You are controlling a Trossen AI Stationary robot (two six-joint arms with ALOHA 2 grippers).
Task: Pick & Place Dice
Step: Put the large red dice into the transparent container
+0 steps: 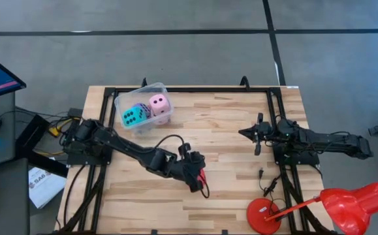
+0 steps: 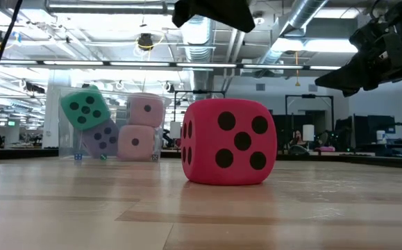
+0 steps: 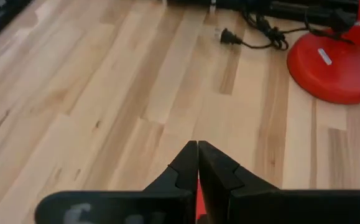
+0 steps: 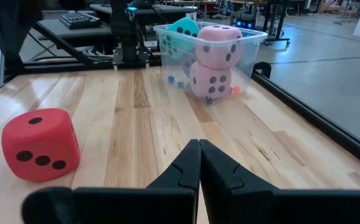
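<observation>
Wooden table (image 1: 228,130), red die (image 2: 228,142) loose, four dice (image 1: 146,111) in tub (image 1: 125,99)

The pale wood-plank surface (image 1: 228,150) carries a clear plastic tub (image 1: 125,100) at its far left corner, a red die (image 4: 40,144) near the middle, and a red lamp base (image 1: 264,214) with a loose plug (image 3: 229,38) at its near right edge.

A clear plastic tub (image 1: 122,100) sits at the far left corner of the wooden table (image 1: 228,124). A red desk lamp (image 1: 345,206) stands at the near right corner, its round base (image 1: 264,215) on the wood, with a loose black plug and cord (image 3: 230,37) lying near it. A white paper (image 1: 43,185) lies on the floor to the left.
</observation>
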